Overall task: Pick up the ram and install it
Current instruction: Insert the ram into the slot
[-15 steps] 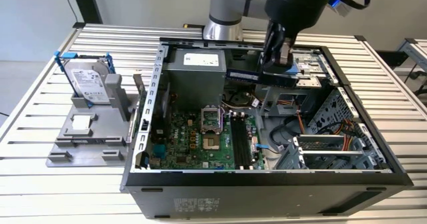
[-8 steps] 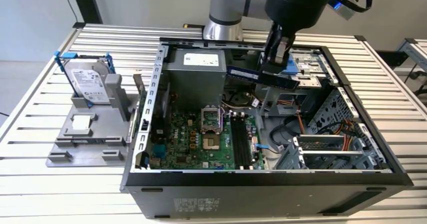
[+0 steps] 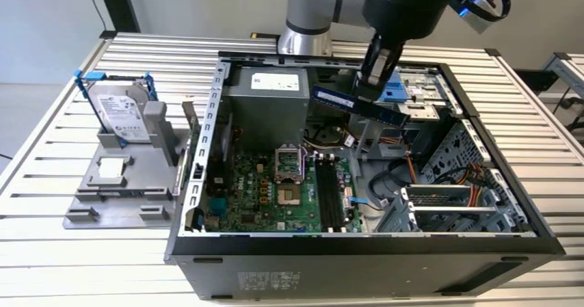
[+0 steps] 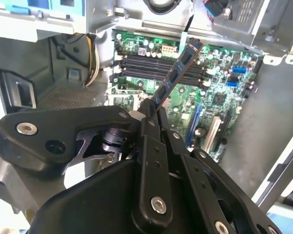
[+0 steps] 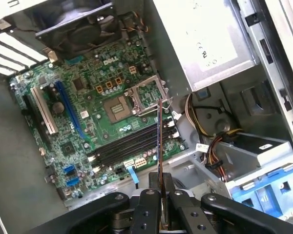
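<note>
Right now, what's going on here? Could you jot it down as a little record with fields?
Hand: shut on the ram, above the open computer case
Ram: in the air, tilted, not in any slot
Memory slots: black, on the motherboard, look empty
Hard drive: on a grey stand beside the case, exterior view's left

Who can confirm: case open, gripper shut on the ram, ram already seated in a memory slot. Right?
Not seated. The gripper holds the ram in the air above the memory slots, apart from them, as the exterior view shows. The case is open and the gripper is shut on the ram, as stated.
</note>
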Controlling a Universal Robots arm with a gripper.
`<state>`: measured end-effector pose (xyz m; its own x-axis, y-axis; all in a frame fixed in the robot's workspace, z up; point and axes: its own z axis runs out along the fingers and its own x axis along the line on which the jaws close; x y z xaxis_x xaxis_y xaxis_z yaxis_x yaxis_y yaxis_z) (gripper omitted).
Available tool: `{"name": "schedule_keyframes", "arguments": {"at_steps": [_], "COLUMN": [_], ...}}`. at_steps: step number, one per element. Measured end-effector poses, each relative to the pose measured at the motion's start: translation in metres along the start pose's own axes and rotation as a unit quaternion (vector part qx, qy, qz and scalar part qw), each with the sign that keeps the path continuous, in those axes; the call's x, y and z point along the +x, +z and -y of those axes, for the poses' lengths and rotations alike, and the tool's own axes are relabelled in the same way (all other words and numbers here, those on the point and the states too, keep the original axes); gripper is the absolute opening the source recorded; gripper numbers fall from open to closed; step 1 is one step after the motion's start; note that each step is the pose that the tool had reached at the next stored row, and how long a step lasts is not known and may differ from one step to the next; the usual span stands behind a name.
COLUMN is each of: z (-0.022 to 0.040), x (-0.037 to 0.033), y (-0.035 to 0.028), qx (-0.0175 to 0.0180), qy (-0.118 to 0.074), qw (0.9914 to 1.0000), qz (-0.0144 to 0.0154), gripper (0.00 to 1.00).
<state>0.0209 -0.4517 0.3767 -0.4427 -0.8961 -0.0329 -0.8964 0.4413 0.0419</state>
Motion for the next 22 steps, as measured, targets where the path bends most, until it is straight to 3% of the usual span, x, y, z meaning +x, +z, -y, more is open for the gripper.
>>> {"name": "schedule_keyframes", "arguments": {"at_steps": [3,6,9,12,17,22], "z": [0.0,0.0,0.0,0.0,0.0,0.0], "x": [0.0,0.0,0.0,0.0,0.0,0.0], "y": [0.0,0.0,0.0,0.0,0.0,0.0], "qx": [0.0009,0.0017,0.0025,0.0034,0.0048,0.0062], "qy": [0.026,0.051,0.077,0.102,0.145,0.187], "qw": [0.99966,0.99868,0.99701,0.99475,0.98938,0.98227], "qz": [0.0011,0.0021,0.0032,0.0043,0.0061,0.0078], "gripper": [0.0,0.0,0.0,0.0,0.0,0.0]}}
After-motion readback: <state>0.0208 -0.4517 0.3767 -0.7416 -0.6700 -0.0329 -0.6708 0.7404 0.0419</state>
